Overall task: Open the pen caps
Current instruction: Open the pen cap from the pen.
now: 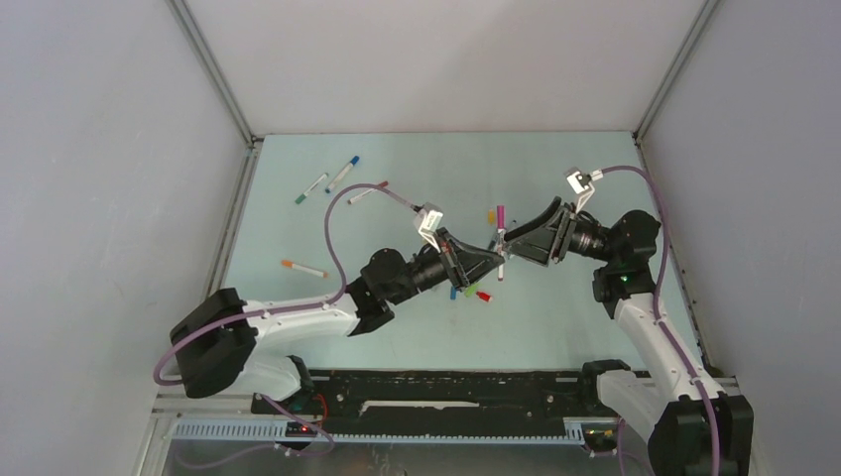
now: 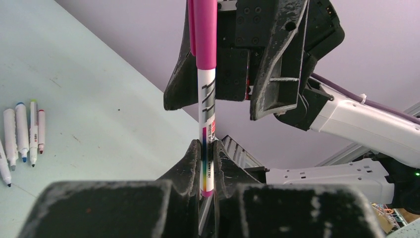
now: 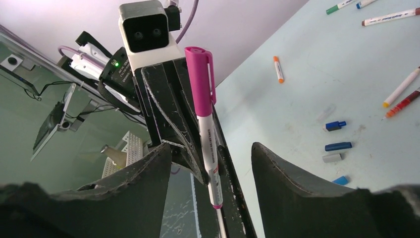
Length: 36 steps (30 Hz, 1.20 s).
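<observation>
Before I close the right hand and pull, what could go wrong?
1. The right hand is open around the pen and overlaps both the magenta cap and the white part below it. Closing here may clamp both, so nothing separates.
2. The left hand grips only the pen's lower end. A hard pull could tilt the pen or slide it out.

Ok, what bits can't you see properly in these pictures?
Left wrist view: the top of the magenta cap, cut off by the upper edge.
Top view: the loose caps, partly under the left gripper, too small to count.
Top view: whether the right gripper touches the cap, too small to tell.
</observation>
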Tool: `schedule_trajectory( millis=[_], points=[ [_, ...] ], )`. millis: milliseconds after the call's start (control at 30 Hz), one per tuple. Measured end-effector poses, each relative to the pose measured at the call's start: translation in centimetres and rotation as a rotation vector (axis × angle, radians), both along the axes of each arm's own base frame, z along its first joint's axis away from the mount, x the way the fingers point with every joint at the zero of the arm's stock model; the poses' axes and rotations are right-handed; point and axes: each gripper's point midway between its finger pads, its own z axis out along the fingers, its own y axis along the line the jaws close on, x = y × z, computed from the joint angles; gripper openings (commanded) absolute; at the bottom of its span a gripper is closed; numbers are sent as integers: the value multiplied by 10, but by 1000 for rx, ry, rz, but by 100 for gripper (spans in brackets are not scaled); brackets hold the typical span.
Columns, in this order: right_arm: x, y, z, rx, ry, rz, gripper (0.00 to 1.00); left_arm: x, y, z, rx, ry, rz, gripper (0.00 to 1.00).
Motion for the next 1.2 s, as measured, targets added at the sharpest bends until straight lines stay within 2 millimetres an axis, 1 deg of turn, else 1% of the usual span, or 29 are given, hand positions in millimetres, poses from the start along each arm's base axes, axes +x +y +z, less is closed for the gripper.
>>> schedule_trajectory(
  millis=[200,433,500,600,633,667,700,800,900,967,1000,1033,1067,1200],
  points=[
    [-3,3,-1,1,4,15,49,-2,-6,6,-18,-2,-10,0],
    [-5,4,-3,1,4,22,40,-4,-12,3,-14,3,-20,1],
    [-5,5,-3,1,1,23,36,-4,-14,3,-14,2,-22,1],
    [-6,5,-3,1,-1,27,23,-4,-15,4,-15,3,-24,4],
    [-6,6,-3,0,-5,28,14,-4,-15,4,-15,3,-24,6],
    [-7,6,-3,-1,-6,31,5,-4,-15,3,-14,3,-24,11],
    [-7,6,-3,-3,-14,35,0,-4,-15,3,-14,5,-24,19],
    [-7,6,-5,-11,-39,38,0,-4,-15,3,-18,14,-22,43],
    [-10,6,-7,-25,-68,59,0,-1,-12,3,-6,21,2,63],
    [-13,4,-11,-42,-96,76,0,1,-4,7,7,9,37,76],
    [-14,3,-13,-52,-109,82,0,2,2,13,1,-6,59,85],
    [-15,2,-17,-65,-124,90,0,2,11,19,-5,-26,85,98],
    [-17,1,-21,-79,-139,103,0,1,24,27,-17,-50,113,100],
    [-25,-3,-42,-129,-194,163,0,-1,69,56,-77,-118,229,100]
  ],
)
